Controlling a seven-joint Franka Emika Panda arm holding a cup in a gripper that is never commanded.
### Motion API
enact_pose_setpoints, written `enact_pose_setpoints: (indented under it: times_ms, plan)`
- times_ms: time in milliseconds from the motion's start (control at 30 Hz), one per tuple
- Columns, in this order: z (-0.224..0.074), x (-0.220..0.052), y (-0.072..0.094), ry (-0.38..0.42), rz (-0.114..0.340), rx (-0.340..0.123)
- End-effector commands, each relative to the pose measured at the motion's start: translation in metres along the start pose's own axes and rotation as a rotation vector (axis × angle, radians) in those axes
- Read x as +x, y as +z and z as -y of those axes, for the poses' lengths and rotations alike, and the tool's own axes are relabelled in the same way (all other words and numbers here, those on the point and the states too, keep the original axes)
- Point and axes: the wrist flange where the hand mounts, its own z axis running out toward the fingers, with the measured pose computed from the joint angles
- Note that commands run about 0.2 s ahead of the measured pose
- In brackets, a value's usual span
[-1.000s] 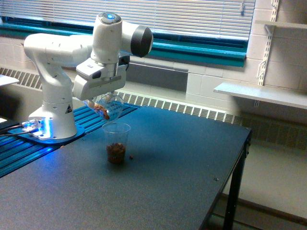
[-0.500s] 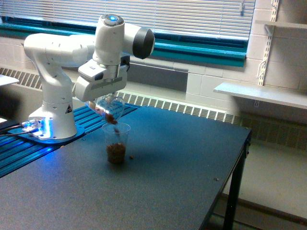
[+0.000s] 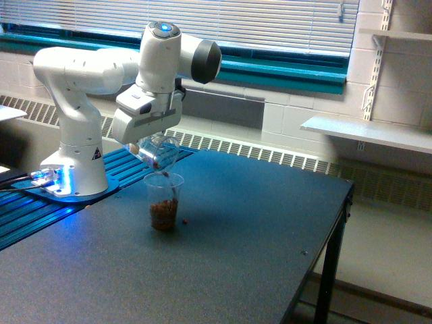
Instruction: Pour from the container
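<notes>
Dark table (image 3: pixel 256 229), pincer (image 3: pixel 145 143) fingers hidden, gripping tilted container (image 3: pixel 158 152) above cup (image 3: pixel 163 201)

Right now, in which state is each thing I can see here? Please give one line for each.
container: held by the pincer, tilted with its mouth down over the cup, a few brown bits inside.
cup: upright on the table, brown bits at its bottom, far from full.
pincer: shut on the container.
stray brown bit: lying on the table beside the cup.
window blinds: lowered.
</notes>
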Motion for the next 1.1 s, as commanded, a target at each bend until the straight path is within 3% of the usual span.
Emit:
enact_pose_setpoints:
  times_ms: [33, 400, 933, 1100]
  plan:
    - [0.002, 0.0, -0.002, -0.002, -0.013, -0.004]
    - [0.005, -0.003, -0.006, -0.006, -0.016, 0.009]
    - [0.011, -0.01, -0.022, -0.004, -0.029, 0.078]
    - [0.015, -0.008, -0.034, 0.009, -0.048, 0.126]
